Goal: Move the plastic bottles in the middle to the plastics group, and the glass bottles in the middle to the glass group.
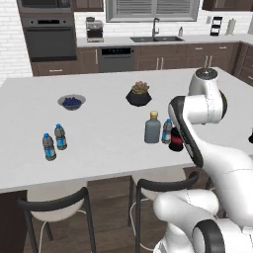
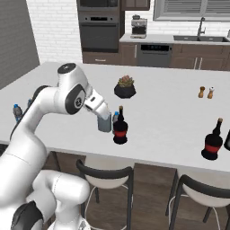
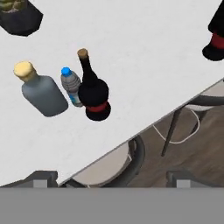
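The pincer [image 3: 107, 183], its tips spread apart and empty, hovers above the desk [image 3: 144, 52] edge, with the upright water bottle [image 3: 71, 86] ahead, wedged between grey flask [image 3: 41, 92] and dark bottle [image 3: 93, 94].

A white brick wall [image 1: 10, 44] is standing behind dark wooden cabinets [image 1: 163, 57], a built-in black oven [image 1: 49, 37] and a shuttered window [image 1: 155, 9]; black-backed stools [image 2: 105, 179] are sitting under the white worktop [image 1: 99, 143].
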